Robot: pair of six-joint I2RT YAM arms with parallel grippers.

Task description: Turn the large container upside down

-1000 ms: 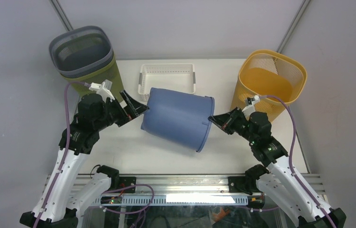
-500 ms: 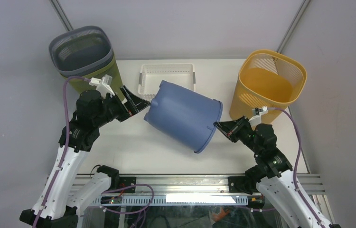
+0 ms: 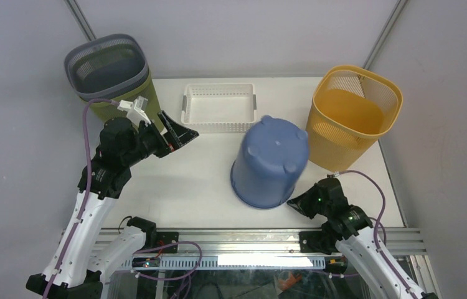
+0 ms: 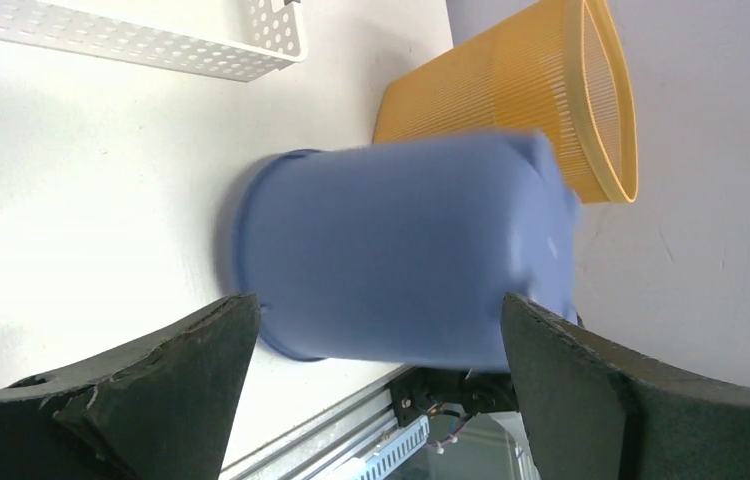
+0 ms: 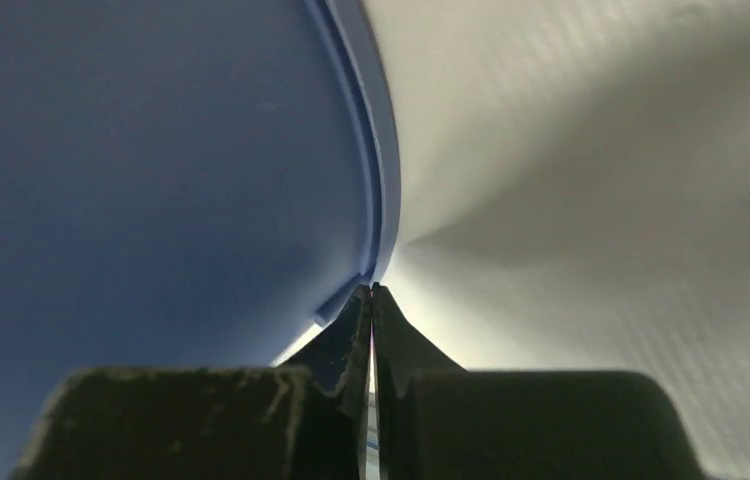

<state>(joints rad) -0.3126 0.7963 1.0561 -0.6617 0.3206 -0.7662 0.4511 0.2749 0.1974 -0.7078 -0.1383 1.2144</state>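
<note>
We see the big blue bucket [image 3: 270, 163] standing upside down on the white counter [image 3: 181, 187]. Its open end is down and its flat bottom, with little bumps on it, faces up. It stands in the middle of the counter, a bit to the right, just beside the yellow basket [image 3: 352, 115]. We cannot tell if the two touch.

The left fingers [image 3: 180, 132] are spread wide with nothing between them. They are up off the counter on the left side, well apart from the bucket and pointing toward it. They are near the grey and green bin [image 3: 109, 75].

The right fingers [image 3: 293, 204] are pressed together on the bucket's thin rim. They are low down by the near right side of the bucket, with their tips right at its bottom rim.

A low white basket [image 3: 219, 107] sits at the back of the counter, behind the bucket.
</note>
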